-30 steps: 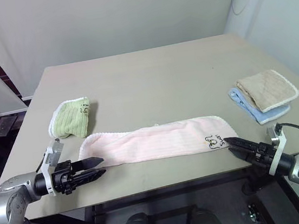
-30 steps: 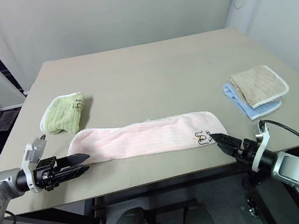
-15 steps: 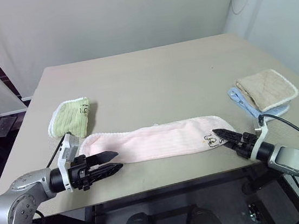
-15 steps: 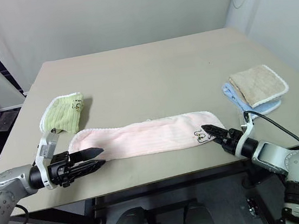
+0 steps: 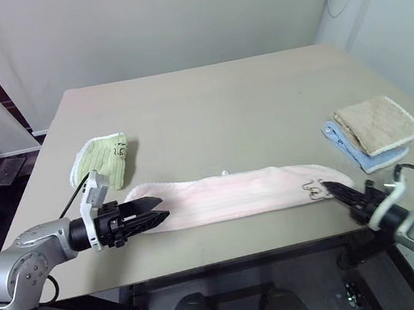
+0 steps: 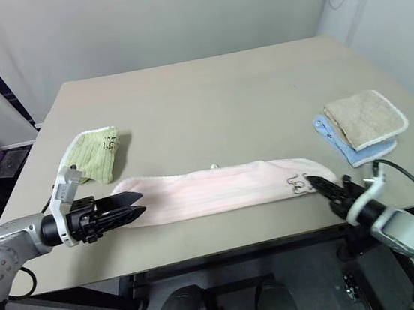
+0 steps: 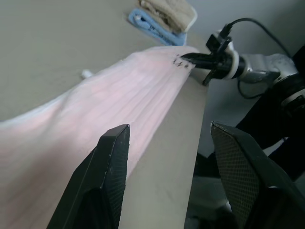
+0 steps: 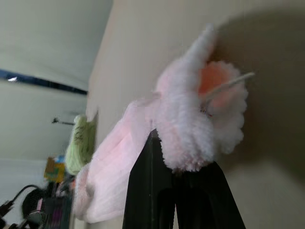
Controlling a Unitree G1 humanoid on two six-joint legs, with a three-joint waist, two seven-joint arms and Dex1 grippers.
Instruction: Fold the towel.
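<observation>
Your towel [image 5: 231,196] lies stretched out long and flat near the front edge of the desk [image 5: 208,102], with the scribble-marked end toward your right arm. A lengthwise fold has been made already, as far as the pictures show; the whole length is a layered strip, with more folding left to do.

At the towel's marked end, your right tool [image 5: 345,192] has its fingers pinched together on the towel's corner. The right wrist view makes this plain: a bunched tuft of pink terry sits clamped right at the fingertips, raised a little off the desk. From the head views you would only judge that the tool's tip meets the towel's edge.

At the towel's other end, your left tool [image 5: 147,210] has its fingers apart, with nothing between them. Its tips lie over the towel's end, well above it; they do not touch. The left wrist view shows the gap between the two fingers with pink cloth running away beneath them, and the right tool at the towel's far end.

Behind the towel's left end sits the small green cloth [image 5: 100,160], close but apart from it. Behind and beyond the towel's marked end lies the beige cloth [image 5: 378,124] on top of the blue cloth [image 5: 357,150], well apart from the towel.

I judge one corner is secured and the other end awaits a grip.
</observation>
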